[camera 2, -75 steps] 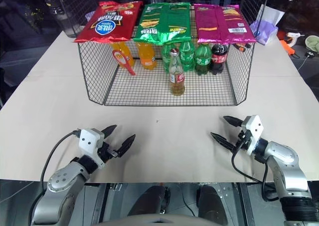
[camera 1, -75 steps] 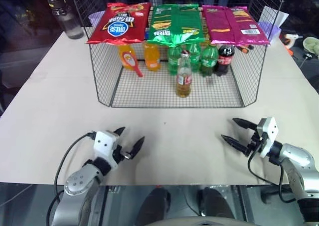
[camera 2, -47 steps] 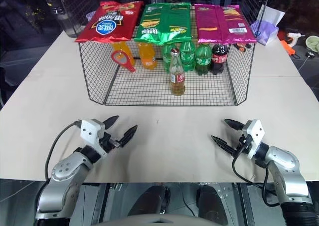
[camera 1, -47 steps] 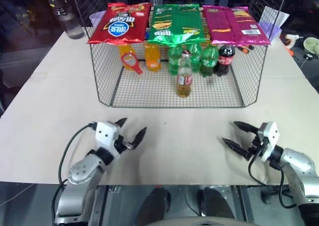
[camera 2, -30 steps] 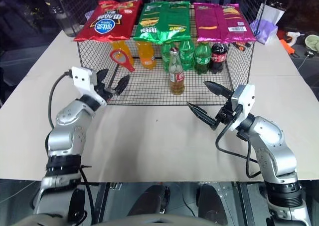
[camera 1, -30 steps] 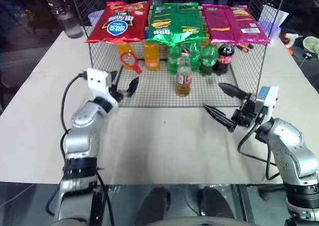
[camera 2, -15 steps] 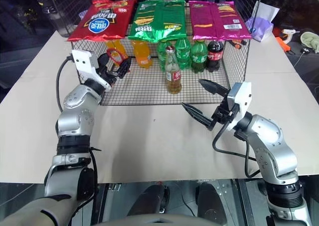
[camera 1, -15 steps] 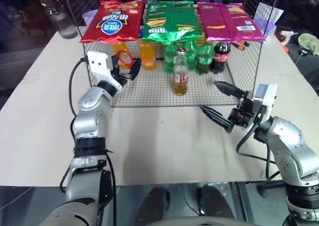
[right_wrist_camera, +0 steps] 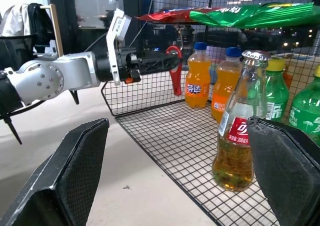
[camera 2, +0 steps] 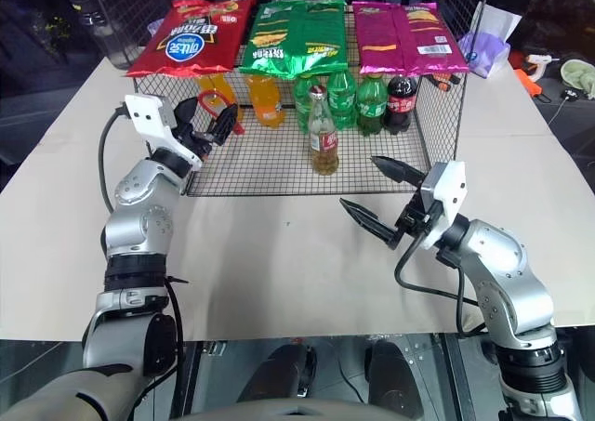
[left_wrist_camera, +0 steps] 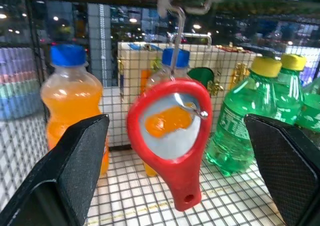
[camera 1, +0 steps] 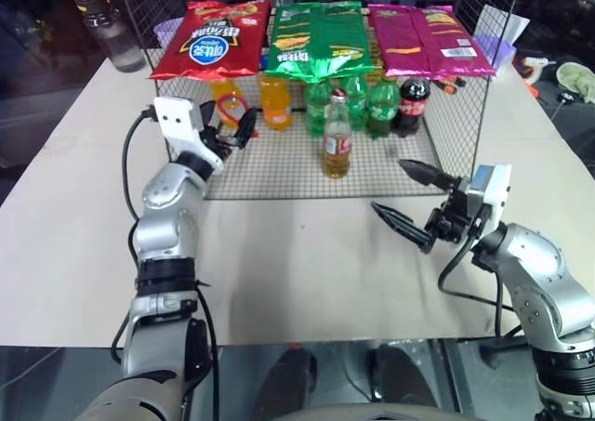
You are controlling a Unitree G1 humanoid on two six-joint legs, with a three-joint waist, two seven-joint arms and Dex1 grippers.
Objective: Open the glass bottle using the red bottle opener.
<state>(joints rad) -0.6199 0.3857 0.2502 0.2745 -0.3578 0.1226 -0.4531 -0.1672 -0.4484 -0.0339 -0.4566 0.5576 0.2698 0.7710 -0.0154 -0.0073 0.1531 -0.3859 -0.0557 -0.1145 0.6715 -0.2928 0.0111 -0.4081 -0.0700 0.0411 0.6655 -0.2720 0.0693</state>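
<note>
Early days: opener (left_wrist_camera: pixel 170 136) hangs ungrabbed between wide-open left gripper (camera 1: pixel 233 124) fingers; bottle (camera 1: pixel 337 137) capped; right gripper (camera 1: pixel 414 198) open, empty, near side.

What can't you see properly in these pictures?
- The red bottle opener: where its hook fastens is cut off by the left wrist view's edge.
- The glass bottle: its right side is hidden by a finger of the right gripper in the right wrist view.
- The orange soda bottles: partly hidden behind the chip bags and the left gripper.
</note>
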